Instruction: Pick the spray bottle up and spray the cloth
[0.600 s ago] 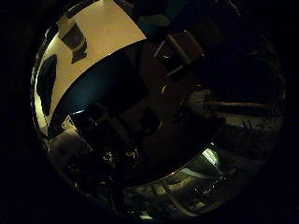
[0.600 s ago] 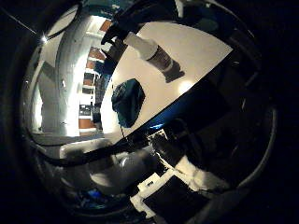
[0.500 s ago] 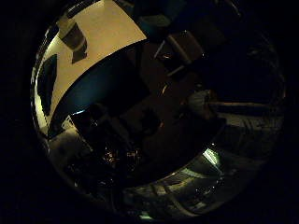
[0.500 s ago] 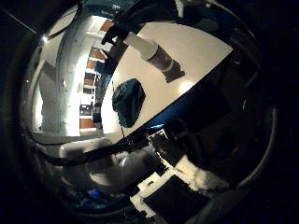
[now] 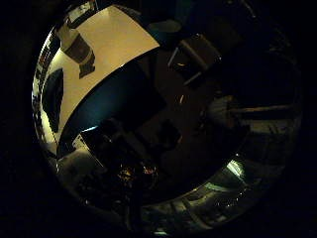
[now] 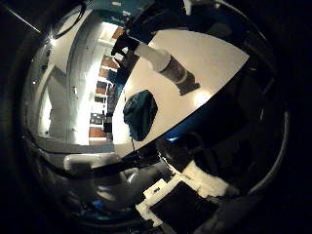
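Note:
In the right thumb side palm view, the spray bottle [image 6: 164,66], with a white top and a grey-brown body, is on a white table [image 6: 210,54]. A dark teal cloth [image 6: 136,109] lies bunched on the same table, a short way from the bottle. Both look small and are away from the palm. White and black parts of my hand [image 6: 180,195] fill the edge of this view, away from the bottle and the cloth. The right little finger side palm view shows the table top [image 5: 114,40] at a distance.
The table's dark edge [image 6: 185,122] runs just past the cloth. Beyond the table is a lit room with shelves [image 6: 97,97]. In the right little finger side view a small dark object [image 5: 77,48] stands on the table, and dark equipment [image 5: 193,59] lies beyond its edge.
Both pictures have shifted a little, so the hand has moved. The bottle and the cloth keep their places on the table.

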Robot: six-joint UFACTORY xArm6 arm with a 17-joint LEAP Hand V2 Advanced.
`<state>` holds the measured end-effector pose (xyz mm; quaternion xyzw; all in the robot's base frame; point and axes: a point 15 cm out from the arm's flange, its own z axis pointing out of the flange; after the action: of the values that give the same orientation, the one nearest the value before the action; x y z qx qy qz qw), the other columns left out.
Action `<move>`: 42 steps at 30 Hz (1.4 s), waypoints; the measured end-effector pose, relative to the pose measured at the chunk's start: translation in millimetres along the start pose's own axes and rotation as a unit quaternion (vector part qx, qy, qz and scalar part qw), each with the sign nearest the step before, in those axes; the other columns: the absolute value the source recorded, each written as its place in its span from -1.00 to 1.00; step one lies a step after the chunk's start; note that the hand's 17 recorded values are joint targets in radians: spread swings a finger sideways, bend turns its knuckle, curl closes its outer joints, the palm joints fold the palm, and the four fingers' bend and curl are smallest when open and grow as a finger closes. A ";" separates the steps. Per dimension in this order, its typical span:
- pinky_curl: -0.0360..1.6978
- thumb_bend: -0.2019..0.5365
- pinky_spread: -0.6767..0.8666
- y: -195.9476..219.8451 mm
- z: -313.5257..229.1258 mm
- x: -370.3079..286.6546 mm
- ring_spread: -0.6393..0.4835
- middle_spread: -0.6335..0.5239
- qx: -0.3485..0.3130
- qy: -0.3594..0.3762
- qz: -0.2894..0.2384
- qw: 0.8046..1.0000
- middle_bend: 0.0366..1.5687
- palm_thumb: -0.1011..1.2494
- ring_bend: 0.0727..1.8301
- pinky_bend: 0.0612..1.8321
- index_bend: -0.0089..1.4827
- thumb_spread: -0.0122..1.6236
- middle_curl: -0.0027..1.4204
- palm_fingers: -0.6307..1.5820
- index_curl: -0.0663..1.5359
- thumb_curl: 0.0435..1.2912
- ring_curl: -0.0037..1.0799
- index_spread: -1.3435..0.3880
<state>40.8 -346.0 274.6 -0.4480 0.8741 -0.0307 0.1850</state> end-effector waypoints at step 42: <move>-0.89 -0.53 0.43 -10.5 60.2 -11.6 0.57 0.37 0.045 -0.174 0.046 0.983 -0.72 -0.19 -0.69 -0.22 -0.78 0.21 -0.51 -0.36 -0.58 -0.60 -0.50 0.31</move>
<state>76.1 -336.3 224.4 -0.3968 0.8464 0.0172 0.3549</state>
